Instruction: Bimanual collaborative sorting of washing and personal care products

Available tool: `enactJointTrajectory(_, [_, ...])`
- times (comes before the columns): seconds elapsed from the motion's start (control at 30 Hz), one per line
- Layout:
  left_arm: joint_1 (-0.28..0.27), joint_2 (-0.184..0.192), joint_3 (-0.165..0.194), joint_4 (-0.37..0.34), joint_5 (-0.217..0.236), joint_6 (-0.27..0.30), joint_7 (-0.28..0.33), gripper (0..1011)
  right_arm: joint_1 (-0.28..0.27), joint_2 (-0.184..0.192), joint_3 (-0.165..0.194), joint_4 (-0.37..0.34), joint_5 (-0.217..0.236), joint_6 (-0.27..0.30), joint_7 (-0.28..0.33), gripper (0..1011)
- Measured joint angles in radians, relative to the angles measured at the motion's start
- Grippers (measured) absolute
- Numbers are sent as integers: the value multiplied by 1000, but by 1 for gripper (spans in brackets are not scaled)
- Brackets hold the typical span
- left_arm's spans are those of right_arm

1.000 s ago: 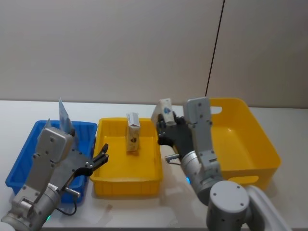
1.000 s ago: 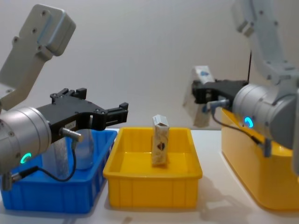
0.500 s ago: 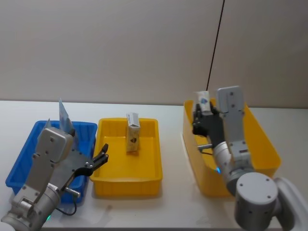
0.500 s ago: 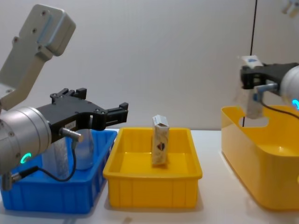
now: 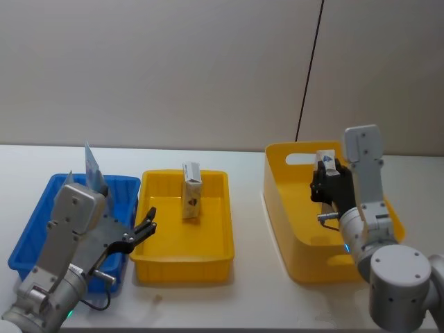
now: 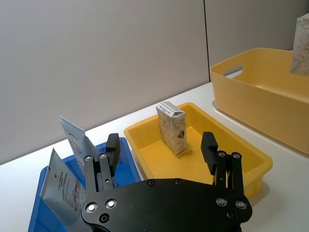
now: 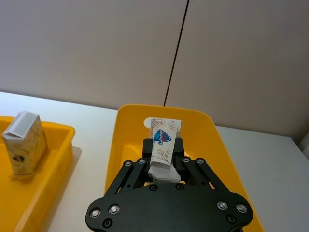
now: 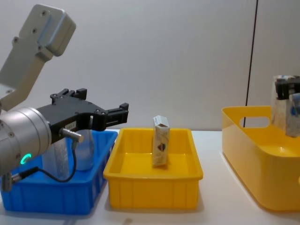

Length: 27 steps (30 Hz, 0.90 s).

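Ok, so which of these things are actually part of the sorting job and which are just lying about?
Job: cream carton held by the right gripper at the deep yellow tub; second carton upright in the yellow tray; squeeze tubes in the blue bin; open left gripper.
Lying about: black seam down the wall; white table.

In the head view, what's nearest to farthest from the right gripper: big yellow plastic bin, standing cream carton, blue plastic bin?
1. Big yellow plastic bin, beneath the right gripper.
2. Standing cream carton, in the middle.
3. Blue plastic bin, far left.
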Motion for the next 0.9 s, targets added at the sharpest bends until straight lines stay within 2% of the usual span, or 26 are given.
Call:
enactJointTrajectory(0.1, [0,0,0,0,0,0,0,1002,-2,4,9,1,1,12,5,221])
enactJointTrajectory(0.2, [0,0,0,0,0,0,0,1001,-3,6,17,5,1,21,8,351])
enactJointTrajectory(0.23, [0,0,0,0,0,0,0,1001,-3,7,18,5,1,24,9,364])
enactJointTrajectory(0.3, [0,0,0,0,0,0,0,1001,-4,8,22,8,1,28,11,459])
enactJointTrajectory(0.33, [0,0,0,0,0,0,0,1001,-4,9,24,9,1,29,11,459])
enactJointTrajectory(0.53, [0,0,0,0,0,0,0,1001,-5,10,31,14,-2,35,13,693])
enactJointTrajectory(0.7, [0,0,0,0,0,0,0,1001,-8,10,35,14,-6,35,17,805])
enactJointTrajectory(0.83, [0,0,0,0,0,0,0,1001,-14,11,38,8,-6,24,27,947])
enactJointTrajectory(0.9, [0,0,0,0,0,0,0,1001,-16,12,39,5,-5,18,32,977])
